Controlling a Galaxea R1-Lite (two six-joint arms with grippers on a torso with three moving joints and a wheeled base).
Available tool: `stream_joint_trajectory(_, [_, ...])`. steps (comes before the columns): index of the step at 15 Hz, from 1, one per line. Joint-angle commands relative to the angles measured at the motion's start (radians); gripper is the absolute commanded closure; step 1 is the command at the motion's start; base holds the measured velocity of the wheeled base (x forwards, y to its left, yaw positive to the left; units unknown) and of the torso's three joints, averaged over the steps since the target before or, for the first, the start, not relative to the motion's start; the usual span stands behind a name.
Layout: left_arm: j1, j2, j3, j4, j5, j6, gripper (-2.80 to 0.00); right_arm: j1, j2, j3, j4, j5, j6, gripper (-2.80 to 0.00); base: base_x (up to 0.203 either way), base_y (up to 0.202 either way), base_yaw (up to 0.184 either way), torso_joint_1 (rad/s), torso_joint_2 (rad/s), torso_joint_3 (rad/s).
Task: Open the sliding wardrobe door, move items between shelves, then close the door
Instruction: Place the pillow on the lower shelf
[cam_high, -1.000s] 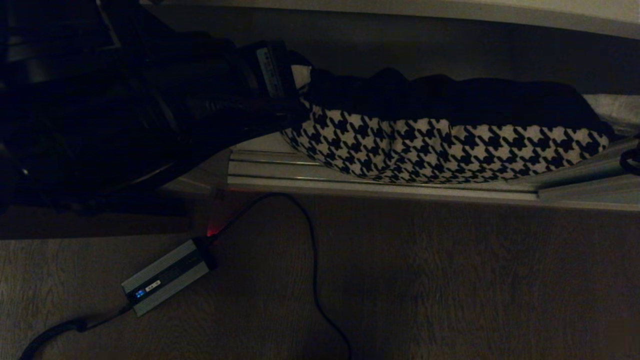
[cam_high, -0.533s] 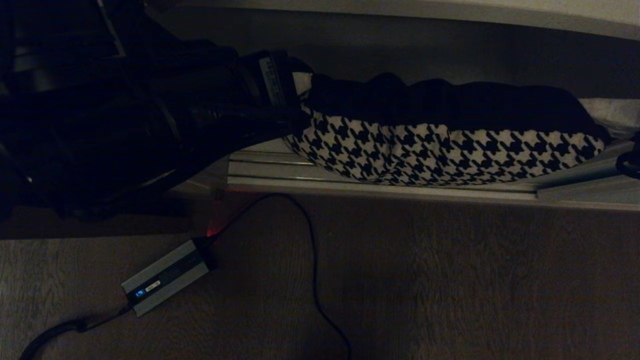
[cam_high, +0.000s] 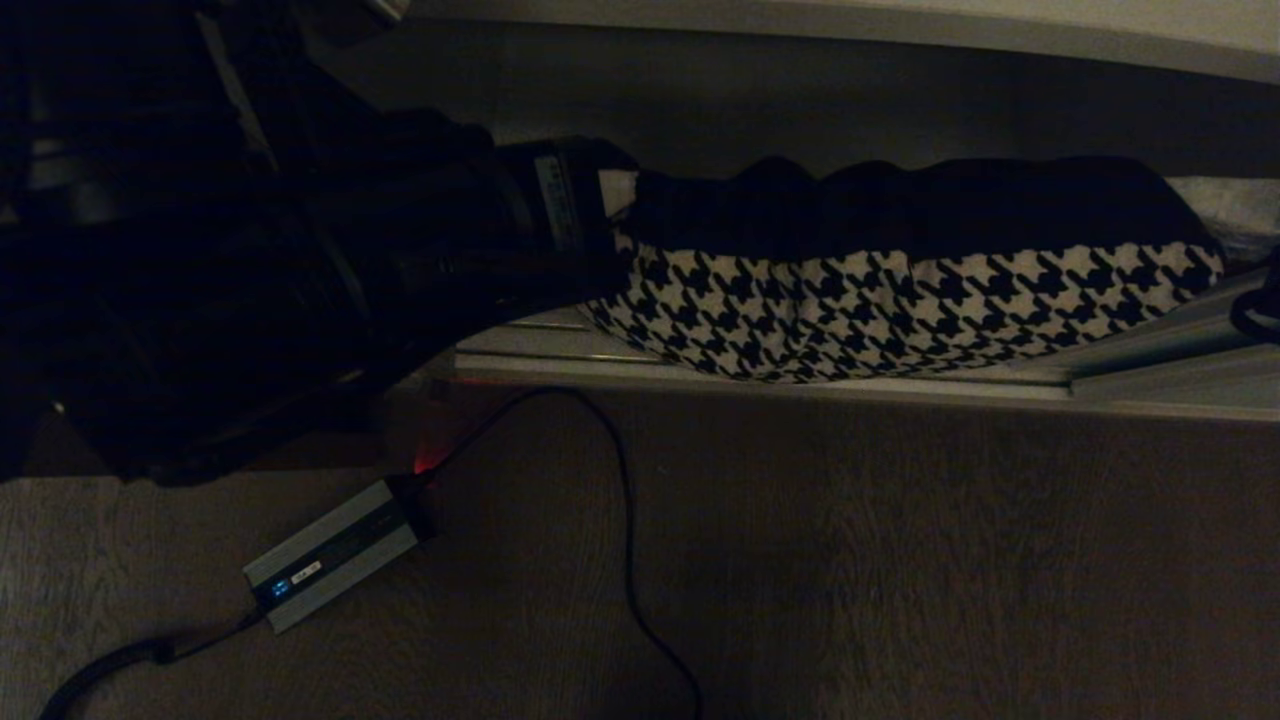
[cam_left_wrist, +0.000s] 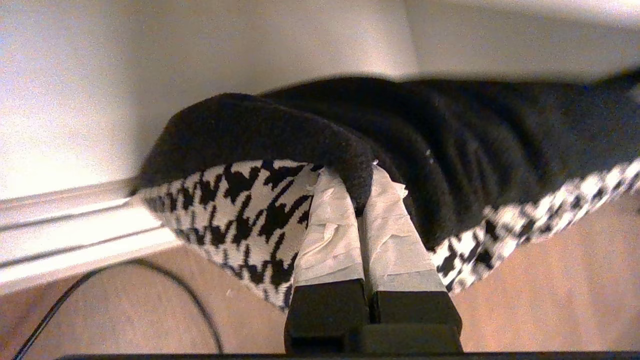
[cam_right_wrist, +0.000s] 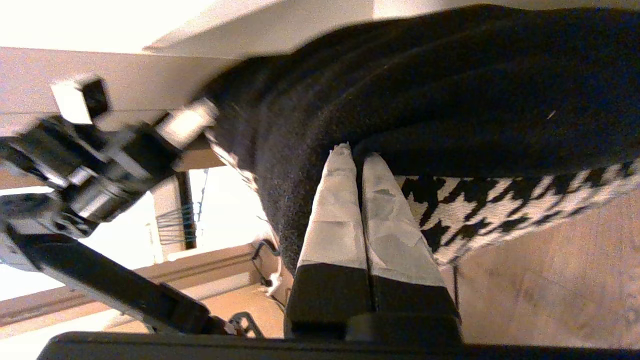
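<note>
Now square cushion w/ houndstooth band & dark top (cam_high: 900, 300) held up in front of wardrobe's bottom, overhanging ribbed metal floor track (cam_high: 540, 345). Left gripper (cam_left_wrist: 364, 175) & right gripper (cam_right_wrist: 356, 150) pinching cushion's opposite ends, fingers clamped tight.

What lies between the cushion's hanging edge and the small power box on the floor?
In the head view, the ribbed floor track, then bare wood floor crossed by a black cable, separate the cushion from the power box.
</note>
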Motion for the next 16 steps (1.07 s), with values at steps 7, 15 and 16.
stream_joint_trajectory(7, [-0.004,-0.014,0.085,-0.119,0.006,0.063,0.00,0.000,0.024,0.003,-0.063,0.003,0.047,0.00,0.000,0.000,0.000,0.000,0.00,0.000])
stream_joint_trajectory(15, [-0.045,-0.048,0.161,-0.175,0.000,0.126,0.00,0.000,-0.069,0.076,-0.062,0.003,0.064,0.00,0.000,0.000,0.000,0.000,0.00,0.000])
stream_joint_trajectory(16, [-0.048,-0.051,0.178,-0.176,0.001,0.123,0.00,0.001,-0.082,0.092,-0.061,0.005,0.071,0.00,0.000,0.000,0.000,0.000,0.00,0.000])
